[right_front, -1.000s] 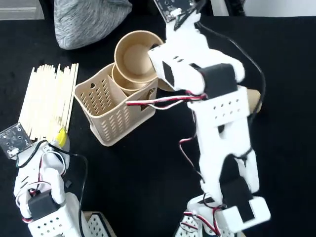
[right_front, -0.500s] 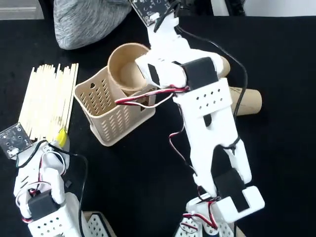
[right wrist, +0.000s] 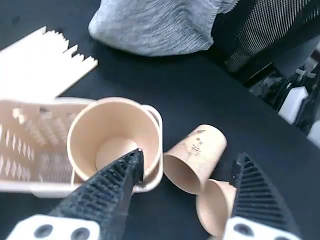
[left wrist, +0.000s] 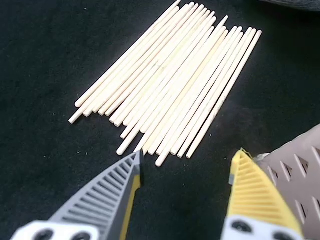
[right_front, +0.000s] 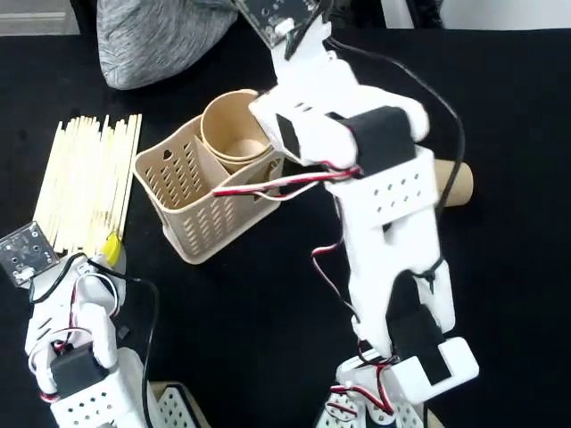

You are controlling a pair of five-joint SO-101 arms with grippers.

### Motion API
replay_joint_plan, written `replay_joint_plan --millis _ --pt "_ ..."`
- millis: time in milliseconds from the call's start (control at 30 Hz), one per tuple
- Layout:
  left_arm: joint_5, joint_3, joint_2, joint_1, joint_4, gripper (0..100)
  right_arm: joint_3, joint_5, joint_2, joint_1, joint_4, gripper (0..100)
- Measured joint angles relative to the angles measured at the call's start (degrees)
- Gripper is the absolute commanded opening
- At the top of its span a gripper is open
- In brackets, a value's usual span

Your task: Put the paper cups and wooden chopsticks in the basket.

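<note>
We are holding right gripper (right wrist: 189, 155) spread, empty | loose cup (right wrist: 200, 144) is lying sideways just beside basket (right wrist: 25, 145), mouth probably facing us

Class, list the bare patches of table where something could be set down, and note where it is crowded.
Bare: the table between basket and near edge; also the far right, past the lying cups. Crowded: around the basket's cup end, under the right arm.
</note>
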Motion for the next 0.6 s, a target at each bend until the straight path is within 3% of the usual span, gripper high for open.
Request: replay_joint_plan --millis 133,300,433,600 --pt "0.0 0.0 0.0 0.0 0.0 29 -2.37 11.16 -0.09 1.41 6.59 29.6" --pt "0.0 0.0 0.0 0.0 0.0 29 1.14 25.41 0.53 10.73 8.35 29.5" --pt "0.0 0.0 0.0 0.0 0.0 29 14.51 33.76 0.53 16.18 0.79 29.6" --pt "0.0 0.0 0.0 0.0 0.0 29 34.2 35.52 0.44 21.19 -16.53 29.6"
